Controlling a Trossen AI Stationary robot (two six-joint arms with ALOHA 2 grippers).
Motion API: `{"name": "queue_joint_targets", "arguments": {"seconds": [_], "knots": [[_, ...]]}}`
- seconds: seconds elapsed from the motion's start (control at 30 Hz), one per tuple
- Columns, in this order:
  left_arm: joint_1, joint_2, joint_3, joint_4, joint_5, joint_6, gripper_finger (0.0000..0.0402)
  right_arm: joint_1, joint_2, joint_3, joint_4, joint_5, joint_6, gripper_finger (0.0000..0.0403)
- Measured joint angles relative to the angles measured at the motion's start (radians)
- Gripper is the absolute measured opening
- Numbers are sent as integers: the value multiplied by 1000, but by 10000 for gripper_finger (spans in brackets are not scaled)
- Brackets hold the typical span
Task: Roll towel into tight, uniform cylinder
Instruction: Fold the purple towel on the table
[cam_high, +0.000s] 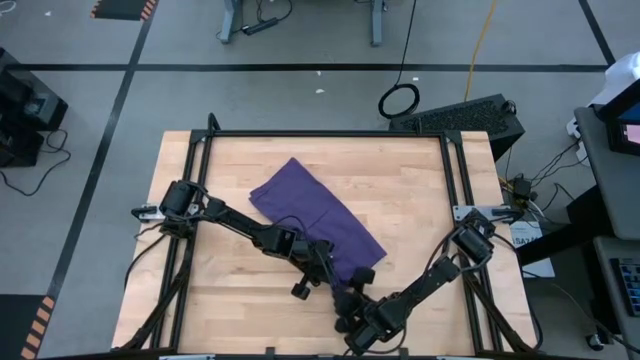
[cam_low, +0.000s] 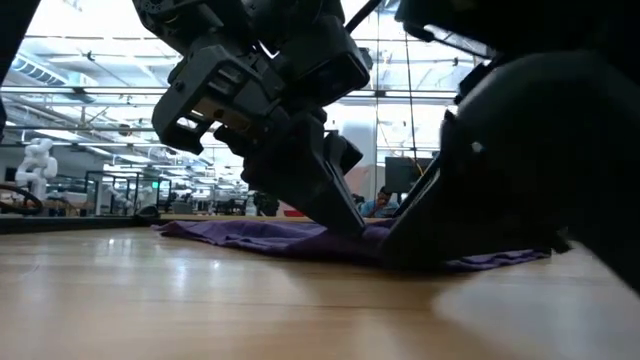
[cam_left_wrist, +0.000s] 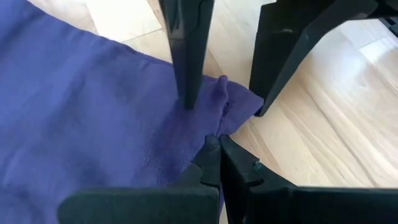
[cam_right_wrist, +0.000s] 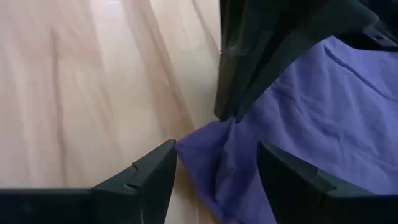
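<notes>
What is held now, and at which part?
The left end effector pinches the purple towel at its near corner; the right end effector is open around it.

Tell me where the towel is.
In the high view the towel lies flat mid-table, its near corner pinched by the left tool, straddled by the open right tool.

Towel (cam_right_wrist: 298, 118) corner between spread fingers (cam_right_wrist: 146, 177)

The towel (cam_high: 312, 215) is plain purple all over, with no pattern. The table (cam_high: 420, 200) is pale wood with long grain streaks (framed by black rails). Both arms and their fingers are black.
</notes>
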Motion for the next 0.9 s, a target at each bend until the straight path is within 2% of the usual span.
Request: {"name": "queue_joint_targets", "arguments": {"seconds": [0.17,0.57,0.73,0.9], "knots": [[1,0,0,-3,0,0,0,-4,0,0,6,-2,15,184],[5,0,0,-2,0,-1,0,-4,0,0,16,-25,22,15],[5,0,0,-3,0,-26,21,-3,0,0,16,-25,30,10],[0,-38,0,-99,-4,-26,93,10,0,0,9,-48,34,3]]}}
